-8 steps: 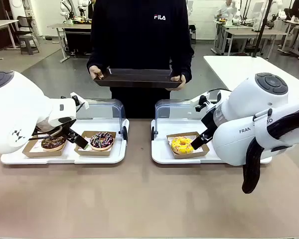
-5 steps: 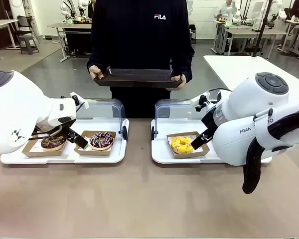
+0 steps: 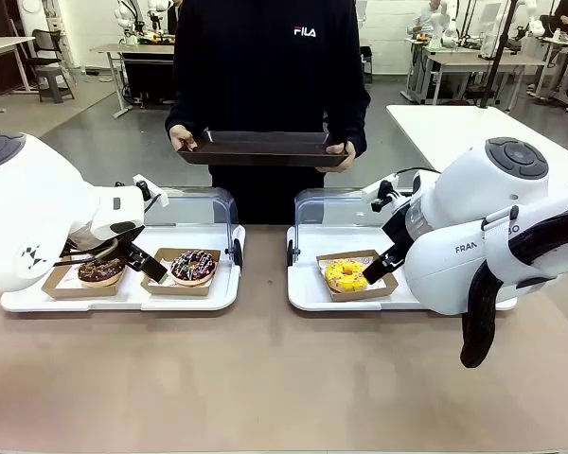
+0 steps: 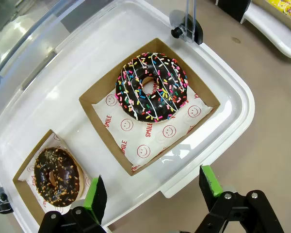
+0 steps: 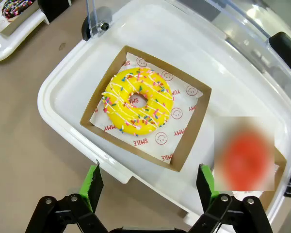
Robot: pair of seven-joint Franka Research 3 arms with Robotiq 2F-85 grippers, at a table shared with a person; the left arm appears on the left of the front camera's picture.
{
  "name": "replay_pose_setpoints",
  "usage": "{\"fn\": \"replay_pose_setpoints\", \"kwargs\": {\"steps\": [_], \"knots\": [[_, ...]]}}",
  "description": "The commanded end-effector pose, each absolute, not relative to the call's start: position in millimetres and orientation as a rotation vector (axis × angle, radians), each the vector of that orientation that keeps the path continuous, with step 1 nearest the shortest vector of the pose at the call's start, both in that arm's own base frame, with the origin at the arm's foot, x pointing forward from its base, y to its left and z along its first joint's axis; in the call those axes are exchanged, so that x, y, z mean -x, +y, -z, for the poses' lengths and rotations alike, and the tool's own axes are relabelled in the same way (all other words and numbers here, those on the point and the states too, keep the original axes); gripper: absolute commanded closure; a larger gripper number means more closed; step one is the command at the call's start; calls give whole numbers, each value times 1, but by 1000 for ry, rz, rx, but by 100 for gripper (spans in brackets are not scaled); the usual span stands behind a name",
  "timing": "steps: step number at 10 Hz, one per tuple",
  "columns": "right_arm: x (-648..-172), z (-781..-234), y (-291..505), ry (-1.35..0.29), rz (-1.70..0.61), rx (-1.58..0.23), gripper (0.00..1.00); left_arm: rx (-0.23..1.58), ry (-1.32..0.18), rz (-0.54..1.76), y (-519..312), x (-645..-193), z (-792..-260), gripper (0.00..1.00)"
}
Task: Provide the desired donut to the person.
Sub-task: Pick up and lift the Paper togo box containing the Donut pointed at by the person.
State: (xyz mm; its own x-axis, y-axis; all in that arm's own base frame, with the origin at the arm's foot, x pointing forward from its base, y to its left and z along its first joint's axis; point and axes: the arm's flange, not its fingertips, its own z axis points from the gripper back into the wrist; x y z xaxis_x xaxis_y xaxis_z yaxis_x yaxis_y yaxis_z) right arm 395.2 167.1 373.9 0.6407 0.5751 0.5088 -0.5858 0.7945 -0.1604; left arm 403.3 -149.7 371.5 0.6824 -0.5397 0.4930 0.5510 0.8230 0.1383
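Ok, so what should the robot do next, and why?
Probably wait. The person holds the dark tray and points at nothing, so the wanted donut is unclear. Left fingers and right fingers hang open near the sprinkled chocolate donut and the yellow donut.

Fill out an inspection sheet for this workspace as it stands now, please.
Surface: brown table, bearing left white tray and right white tray, lids raised.
Job's things: sprinkled chocolate donut and nut-topped chocolate donut boxed on left tray; yellow donut boxed on right tray; person holds dark tray across the table.
Clutter: nothing seen.
End effectors: left end effector open over left tray; right end effector open over right tray; both empty.
Cables: black hose along right arm.
Surroundings: other tables behind person.
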Motion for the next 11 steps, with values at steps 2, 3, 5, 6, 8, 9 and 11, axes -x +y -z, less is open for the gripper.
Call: {"fn": "replay_pose_setpoints", "kwargs": {"steps": [2, 3, 5, 6, 8, 9, 11], "knots": [[-395, -374, 167, -573, -661, -20, 0, 22, -546, 612, -150, -403, -371, 0], [-395, -374, 167, -573, -661, -20, 0, 22, -546, 612, -150, -403, -371, 0], [-395, -374, 167, -573, -662, -20, 0, 22, -546, 612, -150, -403, -372, 0], [-379, -412, 160, -626, -765, -91, 0, 10, -551, 636, -133, -392, -398, 0], [-344, -473, 106, -617, -918, -161, 0, 68, -551, 668, -86, -371, -435, 0], [-333, -493, 79, -626, -973, -186, 0, 104, -546, 708, -66, -363, -446, 0], [-328, -513, 30, -657, -1080, -229, 0, 194, -582, 782, -25, -354, -462, 0]]}}
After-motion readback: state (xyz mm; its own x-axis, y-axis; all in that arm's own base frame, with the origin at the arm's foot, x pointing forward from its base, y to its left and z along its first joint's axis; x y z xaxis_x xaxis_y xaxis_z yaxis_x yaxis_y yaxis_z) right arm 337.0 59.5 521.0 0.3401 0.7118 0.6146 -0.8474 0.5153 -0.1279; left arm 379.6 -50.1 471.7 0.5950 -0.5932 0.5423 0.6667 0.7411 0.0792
